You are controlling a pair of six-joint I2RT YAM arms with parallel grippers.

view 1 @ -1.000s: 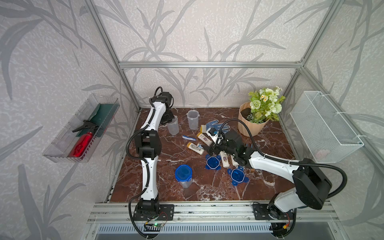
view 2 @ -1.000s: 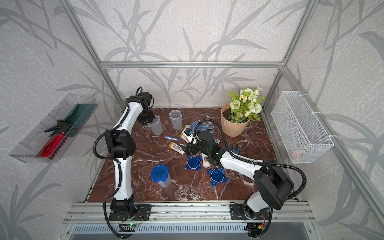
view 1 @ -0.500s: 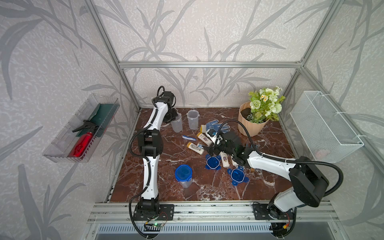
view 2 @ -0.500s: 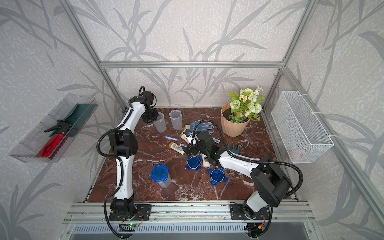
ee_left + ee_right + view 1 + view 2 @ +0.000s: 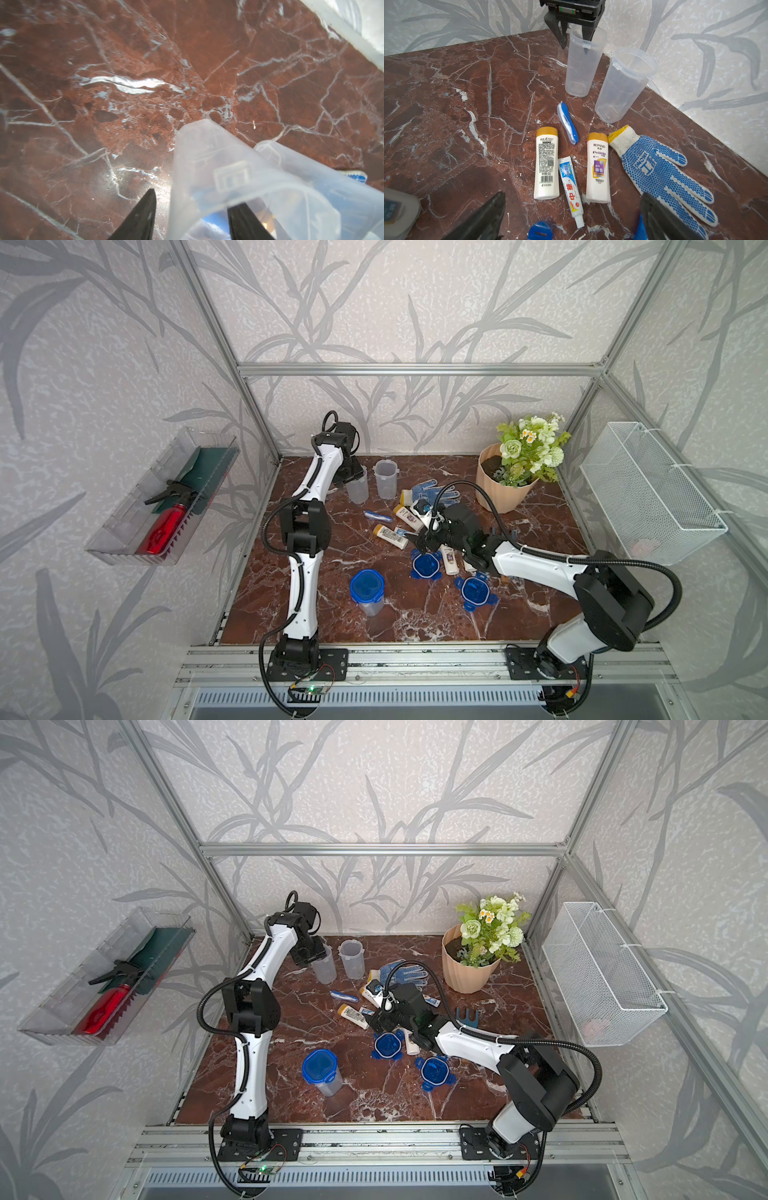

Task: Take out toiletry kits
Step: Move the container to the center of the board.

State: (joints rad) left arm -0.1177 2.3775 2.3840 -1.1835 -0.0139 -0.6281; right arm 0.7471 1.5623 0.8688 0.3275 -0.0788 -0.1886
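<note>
Two lidless clear cups (image 5: 581,66) (image 5: 623,87) stand empty at the back of the table. My left gripper (image 5: 574,41) (image 5: 194,197) is open astride the rim of the one further left (image 5: 358,489), one finger inside and one outside, with a gap to the wall. Two gold-capped white bottles (image 5: 547,164) (image 5: 598,168), a toothpaste tube (image 5: 570,182) and a blue-white toothbrush (image 5: 568,122) lie loose on the marble. My right gripper (image 5: 573,194) (image 5: 422,539) hovers wide open over the tube and bottles, holding nothing. A third cup (image 5: 367,591) stands near the front with its blue lid on.
A blue-dotted glove (image 5: 658,170) lies beside the bottles. Two loose blue lids (image 5: 426,564) (image 5: 475,589) and another bottle (image 5: 449,562) lie under my right arm. A flower pot (image 5: 498,489) stands back right, and a blue garden tool (image 5: 467,1016) lies near it. A wire basket (image 5: 648,493) hangs on the right wall.
My left gripper carried the clear cup a little to the right, next to the other cup, and its jaws opened off the rim. The right gripper barely moved.
</note>
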